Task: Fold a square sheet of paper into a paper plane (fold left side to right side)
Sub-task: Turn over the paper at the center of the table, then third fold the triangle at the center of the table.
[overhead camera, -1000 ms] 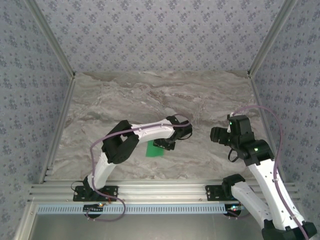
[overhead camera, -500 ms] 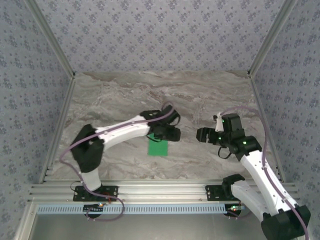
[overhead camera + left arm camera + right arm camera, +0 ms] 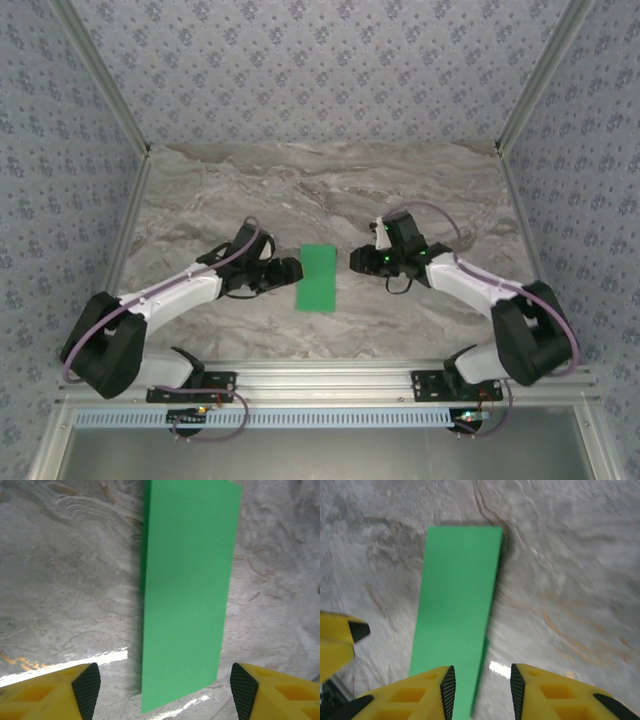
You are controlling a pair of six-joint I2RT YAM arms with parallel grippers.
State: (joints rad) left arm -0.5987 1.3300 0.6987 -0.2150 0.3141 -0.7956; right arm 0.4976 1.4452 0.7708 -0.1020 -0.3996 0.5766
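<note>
green paper (image 3: pixel 319 278), folded to a narrow strip, lies flat on the marbled table (image 3: pixel 300 190) between the two pincers. furthest left, the left pincer (image 3: pixel 291 270) sits low just beside the strip's left long edge and points at it. its yellow fingers (image 3: pixel 50 692) are spread wide apart, holding nothing; in its wrist view the strip shows in the gap between the two tips. on the right, the right pincer (image 3: pixel 355 260) faces the strip's right long edge, toward the far end, near it but apart. its fingers (image 3: pixel 415 695) stand only a narrow gap apart, gripping nothing; the strip's near end lies under one finger and the gap.
</note>
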